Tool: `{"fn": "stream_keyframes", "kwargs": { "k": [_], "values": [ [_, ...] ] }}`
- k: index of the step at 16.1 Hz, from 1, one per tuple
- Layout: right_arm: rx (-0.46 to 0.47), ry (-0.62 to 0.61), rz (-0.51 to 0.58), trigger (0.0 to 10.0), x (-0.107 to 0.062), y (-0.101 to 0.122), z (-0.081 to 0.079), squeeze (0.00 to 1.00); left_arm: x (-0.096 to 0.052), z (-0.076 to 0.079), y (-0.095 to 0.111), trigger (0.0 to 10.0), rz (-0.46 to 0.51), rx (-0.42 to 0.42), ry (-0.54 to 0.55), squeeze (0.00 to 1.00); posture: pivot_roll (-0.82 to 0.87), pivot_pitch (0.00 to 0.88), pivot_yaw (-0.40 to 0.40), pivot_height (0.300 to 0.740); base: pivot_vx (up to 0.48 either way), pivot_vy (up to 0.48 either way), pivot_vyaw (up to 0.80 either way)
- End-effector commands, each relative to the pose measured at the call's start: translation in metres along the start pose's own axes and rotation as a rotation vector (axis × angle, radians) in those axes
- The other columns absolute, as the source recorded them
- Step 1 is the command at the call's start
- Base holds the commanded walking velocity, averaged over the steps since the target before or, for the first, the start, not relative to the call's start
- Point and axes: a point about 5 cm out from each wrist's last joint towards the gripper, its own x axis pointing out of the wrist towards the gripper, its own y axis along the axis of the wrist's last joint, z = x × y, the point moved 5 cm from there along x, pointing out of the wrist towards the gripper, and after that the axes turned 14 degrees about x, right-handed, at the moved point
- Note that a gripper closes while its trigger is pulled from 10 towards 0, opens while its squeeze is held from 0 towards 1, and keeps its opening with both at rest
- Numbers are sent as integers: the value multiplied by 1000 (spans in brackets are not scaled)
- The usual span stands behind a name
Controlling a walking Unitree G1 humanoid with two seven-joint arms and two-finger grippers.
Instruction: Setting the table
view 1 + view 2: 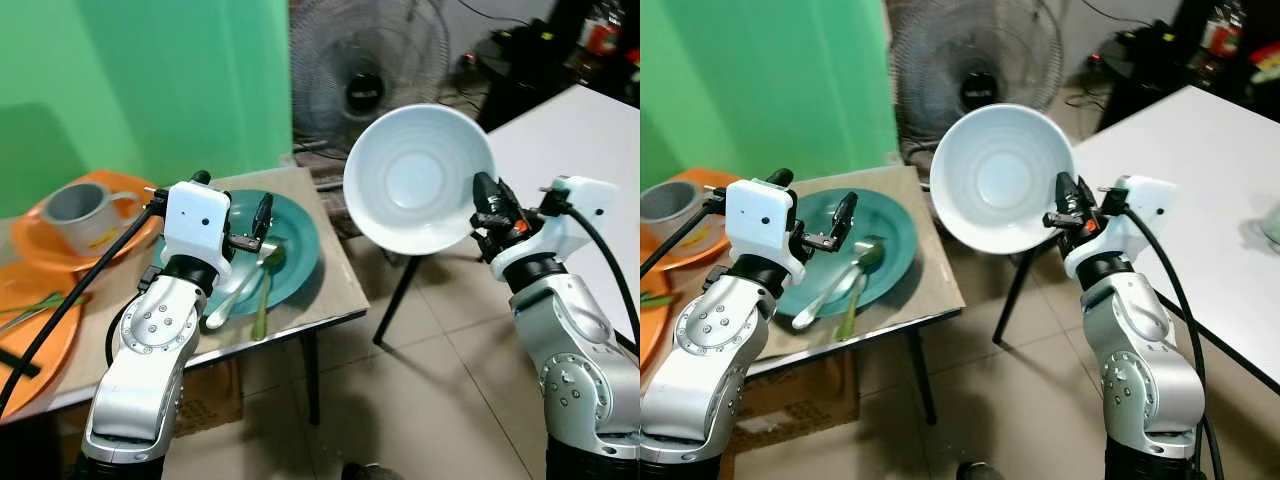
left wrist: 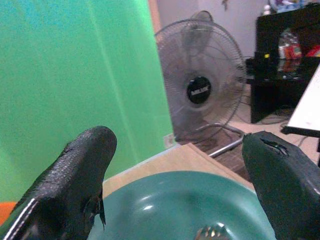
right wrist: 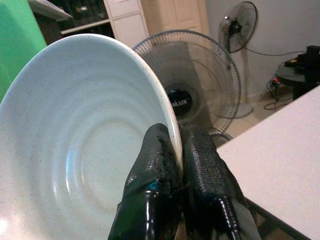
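We hold the white bowl (image 1: 419, 178) in the upper middle of the head views, pinched by its rim in our right gripper (image 1: 487, 212), whose two black fingers (image 3: 160, 165) close on either side of the thin edge; the grip on the rim leaves the bowl tipped up on edge, its hollow facing us, in the air between the two tables. That tilt looks like a consequence of carrying it by one edge, and we judge it must be levelled before it is set on the white table (image 1: 590, 130) at the right of the frame. Our left gripper (image 1: 262, 222) hangs with its fingers spread wide and empty over the teal plate (image 1: 298, 262) at centre left, where a spoon (image 1: 238, 290) and a green utensil (image 1: 263, 300) lie. The orange tray (image 1: 40, 330) at far left carries a grey mug (image 1: 82, 214). A fan (image 1: 365, 70) stands behind.
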Motion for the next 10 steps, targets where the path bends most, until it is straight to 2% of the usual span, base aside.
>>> {"fn": "stream_keyframes", "kwargs": {
  "k": [1, 2, 3, 4, 6, 8, 9, 10],
  "values": [
    [-21, 14, 12, 10000, -2, 4, -5, 0, -1, 1, -2, 10000, -12, 4, -8, 0, -66, 0, -4, 740, 0, 0, -800],
    [-15, -1, -2, 10000, -3, 0, -3, 0, -2, 0, -4, 10000, -17, 5, -8, 0, -65, 0, -7, 740, 0, 0, -800],
    [-82, -45, -15, 10000, -3, -3, 3, 0, -2, 0, -5, 10000, -22, 8, -5, 0, -65, 0, -11, 740, 0, 0, -800],
    [-104, -63, -24, 10000, -4, -5, 5, 0, -2, 0, -5, 10000, -23, 8, -3, 0, -64, 0, -12, 740, 0, 0, -800],
    [-62, -54, -19, 10000, -4, -6, 4, 0, -3, 1, -5, 10000, -26, 6, -2, 0, -66, 0, -11, 740, 0, 0, -800],
    [-66, -54, 1, 10000, -4, -3, 4, 0, -2, 1, -6, 10000, -27, -1, -1, 0, -66, 0, -10, 740, 0, 0, -800],
    [-93, -52, 6, 10000, -4, -2, 4, 0, -2, 0, -6, 10000, -28, -19, 5, 0, -68, 0, -9, 740, 0, 0, -800],
    [-151, -64, 63, 10000, -3, 4, 4, 0, -1, -1, -5, 10000, -24, -29, 10, 0, -69, 0, -9, 740, 0, 0, -800]
  ]
}}
